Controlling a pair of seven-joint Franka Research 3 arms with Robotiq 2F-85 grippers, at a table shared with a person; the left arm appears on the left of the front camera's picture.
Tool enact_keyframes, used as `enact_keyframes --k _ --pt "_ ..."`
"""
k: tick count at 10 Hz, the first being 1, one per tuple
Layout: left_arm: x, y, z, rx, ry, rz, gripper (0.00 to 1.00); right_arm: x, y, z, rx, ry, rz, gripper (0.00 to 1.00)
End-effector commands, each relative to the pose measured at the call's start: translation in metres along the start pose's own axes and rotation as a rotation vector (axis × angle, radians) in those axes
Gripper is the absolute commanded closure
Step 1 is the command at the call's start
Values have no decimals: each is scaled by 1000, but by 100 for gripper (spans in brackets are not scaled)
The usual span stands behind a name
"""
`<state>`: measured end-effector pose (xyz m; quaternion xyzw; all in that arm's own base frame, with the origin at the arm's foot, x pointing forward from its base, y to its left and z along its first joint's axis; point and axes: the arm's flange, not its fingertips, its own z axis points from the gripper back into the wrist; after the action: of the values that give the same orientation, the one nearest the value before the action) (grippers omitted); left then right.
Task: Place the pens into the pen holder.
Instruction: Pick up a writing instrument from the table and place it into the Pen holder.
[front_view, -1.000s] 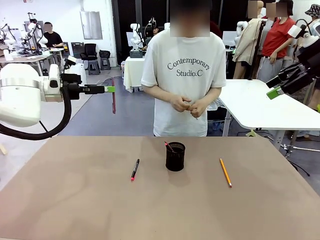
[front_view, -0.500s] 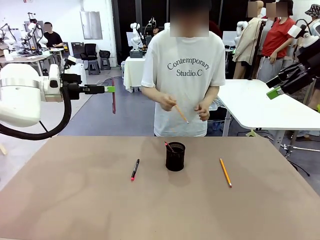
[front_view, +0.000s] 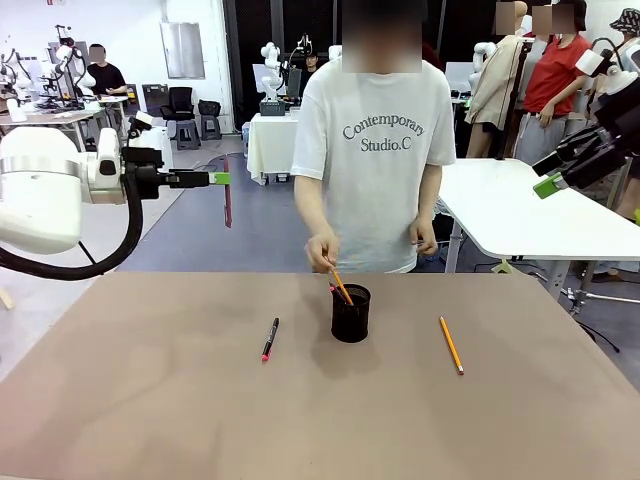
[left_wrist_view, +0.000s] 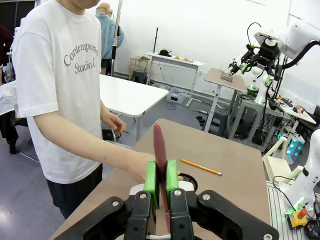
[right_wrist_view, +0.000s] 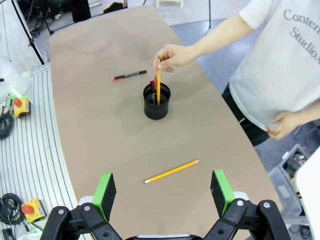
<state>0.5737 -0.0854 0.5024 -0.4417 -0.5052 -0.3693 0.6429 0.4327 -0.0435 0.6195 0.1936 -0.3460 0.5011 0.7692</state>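
Cup (front_view: 350, 315) sits mid-table, low and well to the right of the left gripper (front_view: 220, 179), which pinches the red pen (front_view: 227, 205) hanging straight down. Right gripper (front_view: 545, 185) is wide, holding nothing. A hand (front_view: 322, 255) holds a pencil (front_view: 341, 288) in the cup.

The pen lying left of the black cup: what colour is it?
The pen is black with a red end; the front view shows it best.

The left gripper (left_wrist_view: 161, 173) clamps the dark red pen (left_wrist_view: 159, 144) upright, with the yellow pencil (left_wrist_view: 201, 167) at the gripper's three o'clock.
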Motion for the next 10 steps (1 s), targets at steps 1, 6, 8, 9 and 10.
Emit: enact_keyframes --k 1,6,8,9,10 --pt "2 -2 1 -4 5 -7 100 1 0 1 0 -2 4 0" --pt "2 -2 1 -4 5 -7 100 1 0 1 0 -2 4 0" --pt "2 -2 1 -4 5 -7 100 1 0 1 0 -2 4 0" --pt "2 -2 1 -4 5 -7 100 1 0 1 0 -2 4 0" --pt "2 -2 1 -4 5 -7 100 1 0 1 0 -2 4 0"
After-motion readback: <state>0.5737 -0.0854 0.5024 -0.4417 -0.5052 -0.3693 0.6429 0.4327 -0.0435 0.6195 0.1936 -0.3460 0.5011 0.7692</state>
